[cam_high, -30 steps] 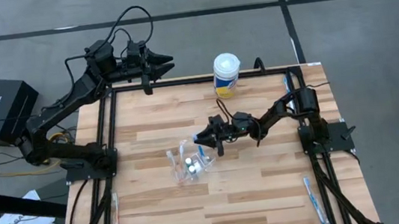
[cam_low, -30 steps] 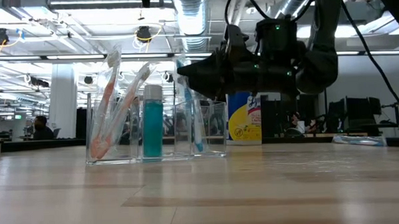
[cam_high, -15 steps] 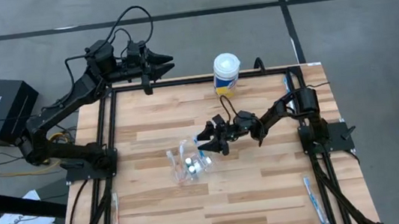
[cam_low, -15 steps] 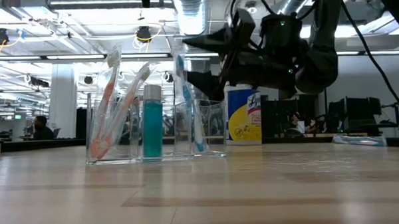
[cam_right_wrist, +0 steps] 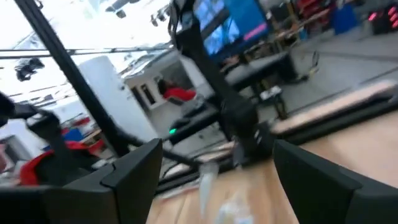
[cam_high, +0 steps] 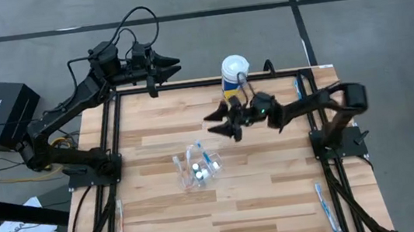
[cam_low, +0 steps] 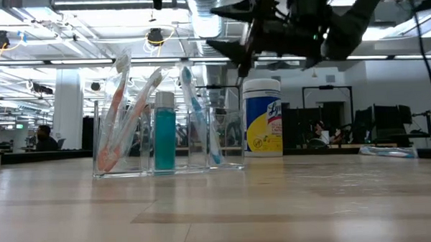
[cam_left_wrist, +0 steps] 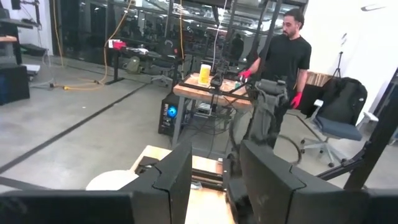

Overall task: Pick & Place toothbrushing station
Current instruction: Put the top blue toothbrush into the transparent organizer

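Clear plastic holder (cam_high: 197, 166) has a blue toothbrush (cam_low: 194, 107) standing inside; beyond it my right gripper (cam_high: 218, 122) hangs released, left gripper (cam_high: 172, 62) waiting farther back, also released.

The wooden table (cam_high: 263, 195) bears a clear organizer (cam_high: 197, 168) and wipes canister (cam_high: 234, 76).

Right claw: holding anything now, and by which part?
Nothing. The right claw is open and empty, raised above the table between the wipes canister and the clear organizer. The blue toothbrush stands in the organizer.
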